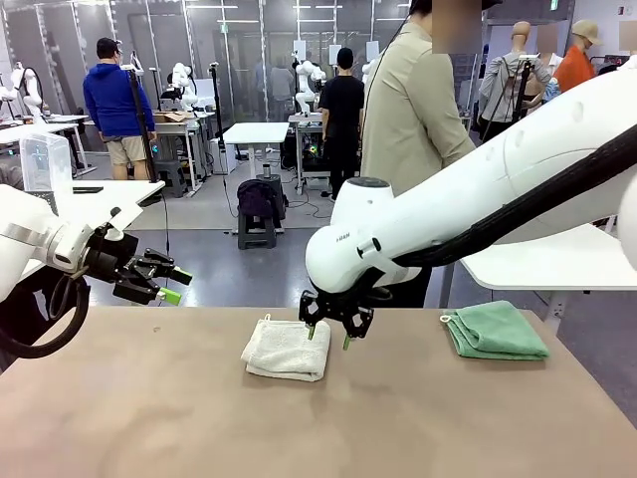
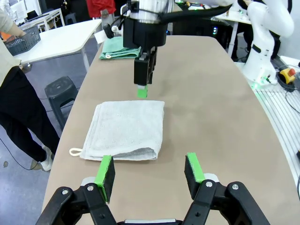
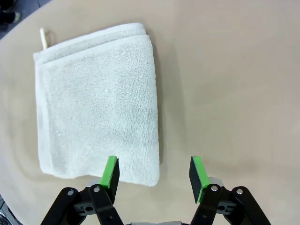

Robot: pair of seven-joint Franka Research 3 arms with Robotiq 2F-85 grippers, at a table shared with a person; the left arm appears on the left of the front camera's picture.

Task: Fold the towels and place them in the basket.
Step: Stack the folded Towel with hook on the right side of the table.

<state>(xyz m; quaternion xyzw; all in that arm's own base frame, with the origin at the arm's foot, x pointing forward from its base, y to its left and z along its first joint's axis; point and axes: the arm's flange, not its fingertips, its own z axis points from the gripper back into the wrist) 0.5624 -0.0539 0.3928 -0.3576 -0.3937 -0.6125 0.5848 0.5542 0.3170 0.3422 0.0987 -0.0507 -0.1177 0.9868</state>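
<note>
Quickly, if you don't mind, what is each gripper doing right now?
Left gripper: open, holding nothing, raised off the table.
Right gripper: open, empty, hovering at the edge of the folded cream-white terry towel.

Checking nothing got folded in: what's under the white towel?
The white towel lies folded flat on the bare table, its loop sticking out at one corner. Whatever is between its layers or beneath it is covered. The right gripper hovers open above its edge.

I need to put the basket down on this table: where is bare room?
Bare tan tabletop lies along the robot-side edge, and between the folded cream-white terry towel and the folded sea-green terry towel. It is crowded at the cream towel, where the open right gripper hovers.
</note>
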